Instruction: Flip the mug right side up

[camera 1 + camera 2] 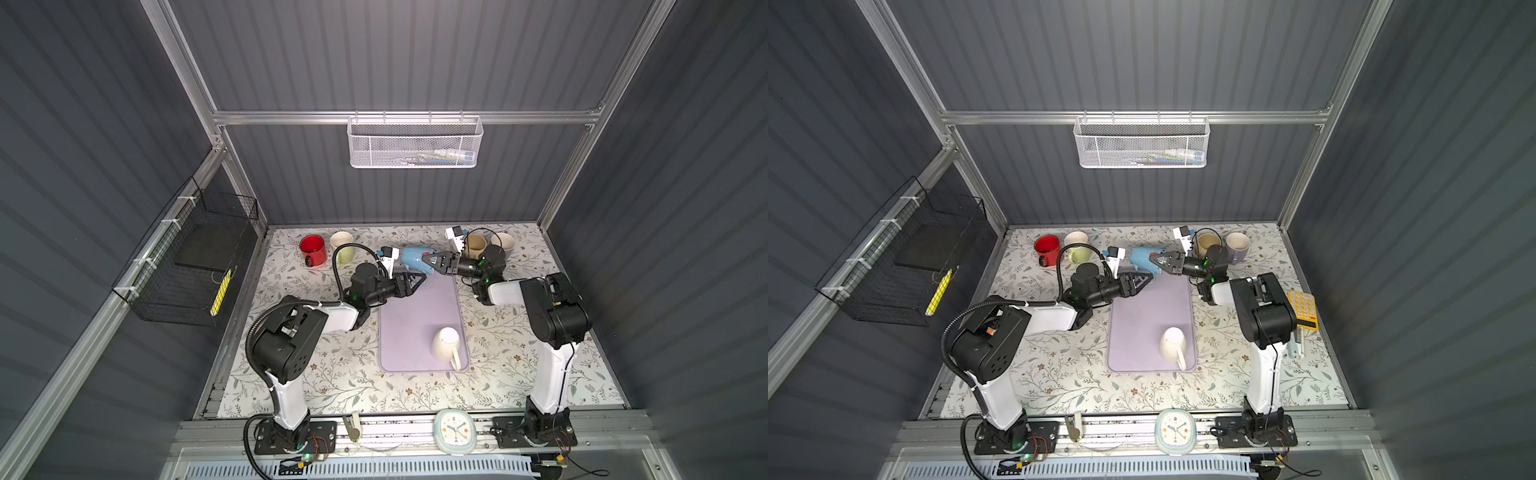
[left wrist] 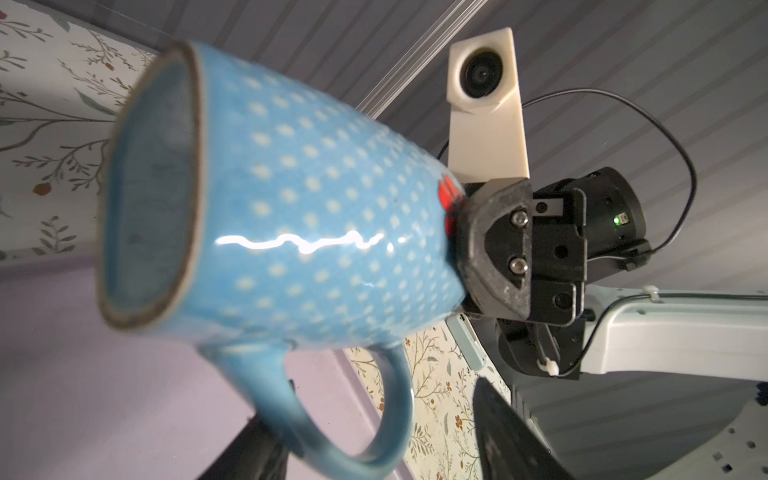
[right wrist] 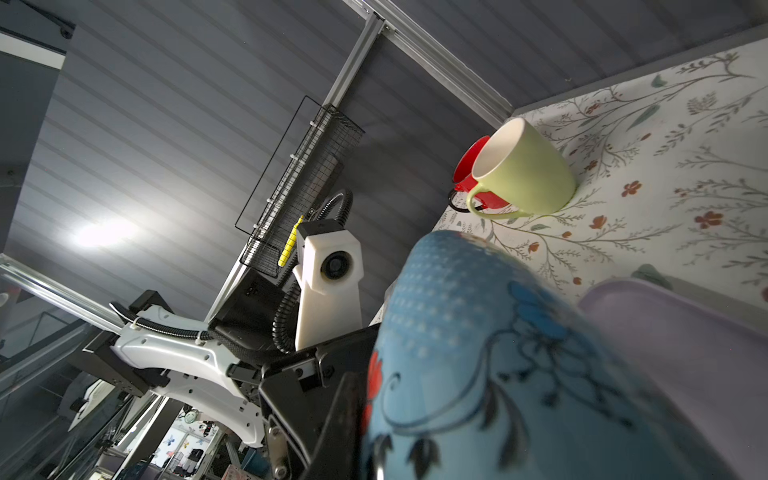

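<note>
Over the far end of the lilac mat (image 1: 419, 324) on the flowered table (image 1: 332, 374), the blue dotted mug (image 1: 411, 257) hangs sideways. The right gripper (image 1: 425, 260) is clamped on its rim, and the left gripper (image 1: 419, 278) stands released by the handle. It is probably heavy, slick and brittle, so take the wall or handle.

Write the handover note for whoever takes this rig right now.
Right gripper: shut on the rim end of the blue mug, held on its side in the air by the far edge of the purple mat.
Left gripper: open, just below the mug, not gripping it.
Done: mug off the mat.
Left: set it down mouth up. The white mug on the mat looks upside down too.
</note>
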